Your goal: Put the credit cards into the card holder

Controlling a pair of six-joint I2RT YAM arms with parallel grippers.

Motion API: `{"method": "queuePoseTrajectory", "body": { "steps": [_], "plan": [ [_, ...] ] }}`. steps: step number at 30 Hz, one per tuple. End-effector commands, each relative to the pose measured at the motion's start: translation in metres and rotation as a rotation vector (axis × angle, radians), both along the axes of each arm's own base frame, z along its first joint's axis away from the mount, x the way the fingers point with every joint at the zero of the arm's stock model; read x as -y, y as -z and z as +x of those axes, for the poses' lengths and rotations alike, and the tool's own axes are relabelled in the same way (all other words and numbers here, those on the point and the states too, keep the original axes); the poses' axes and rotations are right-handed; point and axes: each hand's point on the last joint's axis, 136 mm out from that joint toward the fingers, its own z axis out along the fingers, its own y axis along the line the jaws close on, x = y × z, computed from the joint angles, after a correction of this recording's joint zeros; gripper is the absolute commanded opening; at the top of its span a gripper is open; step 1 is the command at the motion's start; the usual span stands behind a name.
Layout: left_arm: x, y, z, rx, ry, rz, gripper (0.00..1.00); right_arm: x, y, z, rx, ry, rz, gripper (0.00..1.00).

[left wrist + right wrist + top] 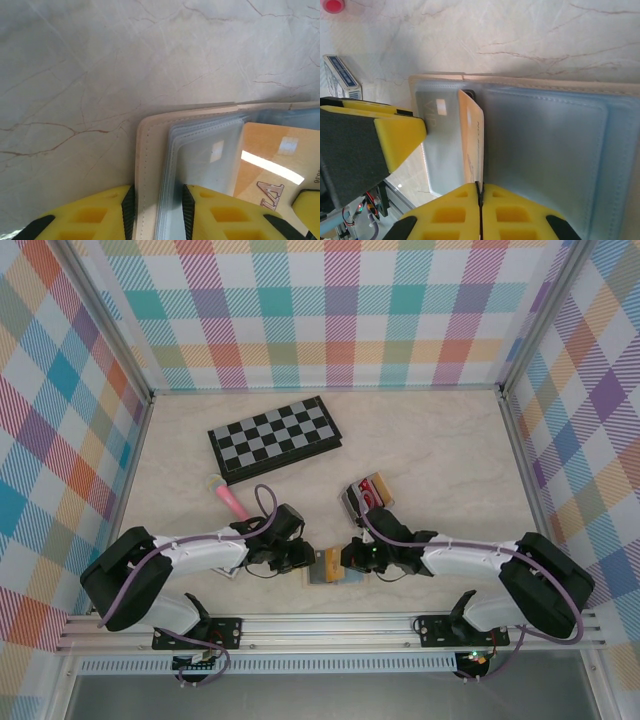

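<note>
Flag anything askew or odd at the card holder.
The gold card, pinched by the right gripper, stands up on edge from the card holder's clear sleeves instead of lying flat in one. Nothing looks spilled or damaged.

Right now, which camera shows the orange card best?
Left wrist: the orange card lies face-on, letters showing. Right wrist sees it nearly edge-on, pinched by the right gripper. Top external shows a tiny orange patch.
</note>
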Motion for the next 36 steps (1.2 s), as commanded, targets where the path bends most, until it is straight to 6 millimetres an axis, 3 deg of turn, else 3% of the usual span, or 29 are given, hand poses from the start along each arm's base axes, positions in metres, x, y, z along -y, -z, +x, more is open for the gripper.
{"method": "queuePoseTrajectory", "body": {
  "steps": [1, 13, 19, 22, 27, 36],
  "plan": [
    [-0.001, 0.008, -0.009, -0.018, 0.003, 0.007, 0.32, 0.014, 0.02, -0.014, -0.064, 0.014, -0.057, 0.07],
    [0.003, 0.005, -0.009, -0.018, -0.012, -0.032, 0.31, -0.019, 0.014, -0.002, -0.045, 0.003, -0.002, 0.09],
    [0.003, 0.004, -0.009, -0.01, -0.01, -0.029, 0.32, -0.036, 0.011, -0.001, -0.044, -0.03, -0.014, 0.16],
    [0.0, 0.003, -0.008, -0.005, -0.013, -0.019, 0.32, -0.035, 0.011, -0.001, -0.043, -0.038, -0.045, 0.19],
    [-0.003, 0.003, -0.009, 0.002, -0.009, -0.006, 0.32, -0.017, 0.012, -0.001, -0.028, -0.035, -0.145, 0.3],
    [-0.001, 0.004, -0.009, -0.001, -0.002, -0.009, 0.31, -0.017, 0.014, -0.001, -0.049, -0.049, -0.2, 0.32]
  ]
}}
